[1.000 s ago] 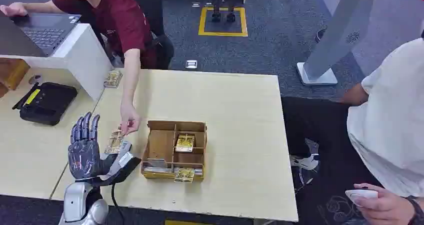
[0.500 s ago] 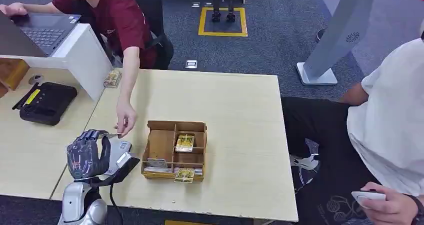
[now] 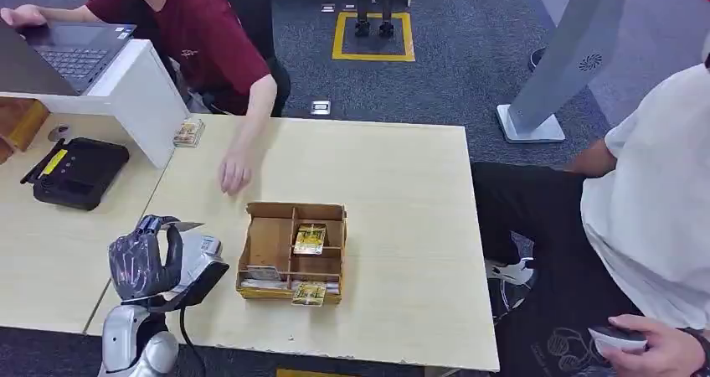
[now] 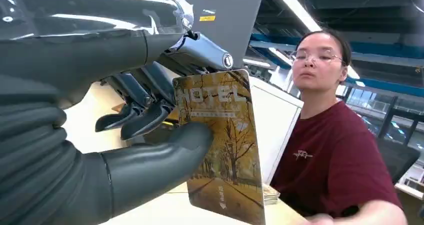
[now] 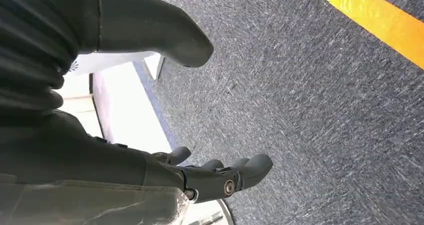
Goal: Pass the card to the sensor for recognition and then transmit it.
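The left hand (image 3: 144,260) is held above the table's (image 3: 402,193) near left corner, its thumb and fingers (image 4: 145,120) closed on a hotel card (image 4: 222,145), which is gripped upright. The right hand (image 5: 150,135) hangs over grey carpet (image 5: 310,115), fingers apart and nothing held. A wooden divided tray (image 3: 291,251) with cards lies just beside the left hand. A person's hand (image 3: 234,176) rests on the table beyond. A black router sits on the adjoining desk.

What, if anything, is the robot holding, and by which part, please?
The left hand pinches the autumn-printed hotel card near one long edge; the right hand holds nothing.
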### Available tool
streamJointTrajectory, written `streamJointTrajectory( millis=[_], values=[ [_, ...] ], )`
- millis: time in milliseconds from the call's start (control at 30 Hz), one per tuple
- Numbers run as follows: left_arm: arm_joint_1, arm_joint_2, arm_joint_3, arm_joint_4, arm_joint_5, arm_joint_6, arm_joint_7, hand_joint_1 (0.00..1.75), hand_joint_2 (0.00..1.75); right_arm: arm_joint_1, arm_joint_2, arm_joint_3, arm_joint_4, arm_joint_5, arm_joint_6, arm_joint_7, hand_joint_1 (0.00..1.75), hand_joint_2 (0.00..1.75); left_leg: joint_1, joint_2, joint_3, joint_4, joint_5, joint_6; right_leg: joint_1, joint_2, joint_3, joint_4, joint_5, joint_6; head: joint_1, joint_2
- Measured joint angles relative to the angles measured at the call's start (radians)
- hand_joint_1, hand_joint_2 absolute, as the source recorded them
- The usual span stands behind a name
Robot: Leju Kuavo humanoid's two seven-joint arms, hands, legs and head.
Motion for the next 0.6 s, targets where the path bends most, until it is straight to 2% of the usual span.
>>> streamJointTrajectory(
  millis=[167,367,400,600],
  values=[
    [0.0,-0.002,0.0,-0.001,0.02,-0.011,0.0,1.75,1.75,0.0,0.0,0.0,0.0,0.0,0.0,0.0,0.0,1.75,0.0,0.0,0.0,0.0,0.0,0.0,0.0,0.0,0.0,0.0,0.0,0.0,0.0,0.0],
    [-0.001,-0.018,0.005,-0.002,0.231,-0.141,-0.003,1.75,1.75,0.0,0.0,-0.002,0.0,0.0,-0.002,0.009,0.0,1.75,0.0,0.0,0.0,0.0,0.0,0.0,0.0,0.0,0.0,0.0,0.0,0.0,0.0,0.0],
    [-0.001,-0.022,0.005,-0.004,0.242,-0.146,-0.005,1.75,1.75,0.0,0.0,-0.002,0.0,0.0,-0.002,0.009,0.0,1.75,0.0,0.0,0.0,0.0,0.0,0.0,0.0,0.0,0.0,0.0,0.0,0.0,0.0,0.0],
    [-0.002,-0.025,0.006,-0.003,0.072,-0.074,0.002,1.75,1.75,0.0,0.0,-0.002,0.0,0.008,-0.001,0.008,0.0,1.75,0.0,0.0,0.0,0.0,0.0,0.0,0.0,0.0,0.0,0.0,0.0,0.0,0.0,0.0]
  ],
)
